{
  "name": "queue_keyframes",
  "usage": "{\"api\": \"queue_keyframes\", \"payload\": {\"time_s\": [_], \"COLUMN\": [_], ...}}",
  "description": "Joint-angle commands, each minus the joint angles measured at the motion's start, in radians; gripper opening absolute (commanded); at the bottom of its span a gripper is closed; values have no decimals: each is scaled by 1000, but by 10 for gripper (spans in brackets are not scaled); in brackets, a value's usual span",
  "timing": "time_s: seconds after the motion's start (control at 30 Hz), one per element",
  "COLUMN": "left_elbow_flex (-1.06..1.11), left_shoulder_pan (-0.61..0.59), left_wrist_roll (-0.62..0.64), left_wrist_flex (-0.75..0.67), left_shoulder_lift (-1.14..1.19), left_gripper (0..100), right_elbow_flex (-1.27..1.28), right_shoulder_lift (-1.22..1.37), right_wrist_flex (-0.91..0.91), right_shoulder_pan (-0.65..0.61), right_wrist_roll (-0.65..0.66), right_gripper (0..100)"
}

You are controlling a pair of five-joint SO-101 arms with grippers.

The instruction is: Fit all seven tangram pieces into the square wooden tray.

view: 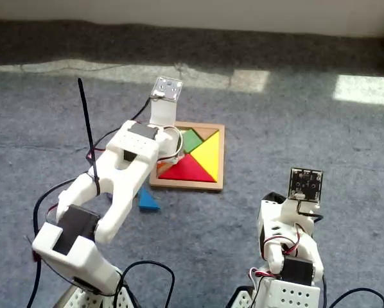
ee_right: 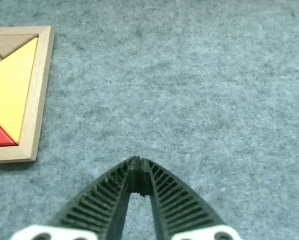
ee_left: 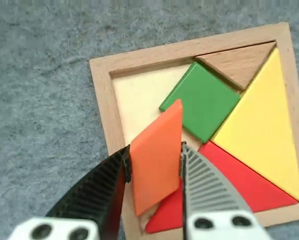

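The left gripper (ee_left: 155,149) has its jaws clamped on an orange parallelogram (ee_left: 157,170) over the square wooden tray (ee_left: 102,100). The right gripper (ee_right: 138,162) has its jaws closed, empty.

Bare floor lies free in tray (ee_left: 134,100) beside green square (ee_left: 202,100).

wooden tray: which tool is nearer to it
Left. The left tool is over the tray, shut on the orange piece; the right tool is off to its side, above the carpet.
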Motion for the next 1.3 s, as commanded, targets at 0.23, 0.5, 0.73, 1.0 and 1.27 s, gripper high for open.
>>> {"api": "queue_keyframes", "payload": {"time_s": [0.23, 0.5, 0.73, 1.0, 1.27], "left_elbow_flex": [-48, -70, -140, -133, -142], "left_shoulder_pan": [-18, -13, -19, -19, -22], "left_wrist_roll": [8, 8, 8, 8, 8], "left_wrist_flex": [3, 68, 158, 158, 153], "left_shoulder_lift": [-2, -10, -8, -1, -1], "left_gripper": [142, 165, 184, 248, 234], "right_elbow_flex": [145, 145, 145, 145, 145], "right_shoulder_lift": [5, 5, 5, 5, 5], "right_wrist_flex": [2, 2, 2, 2, 2], "right_shoulder_pan": [12, 12, 13, 13, 13], "right_wrist_roll": [9, 9, 9, 9, 9], "right_gripper": [8, 8, 8, 8, 8]}}
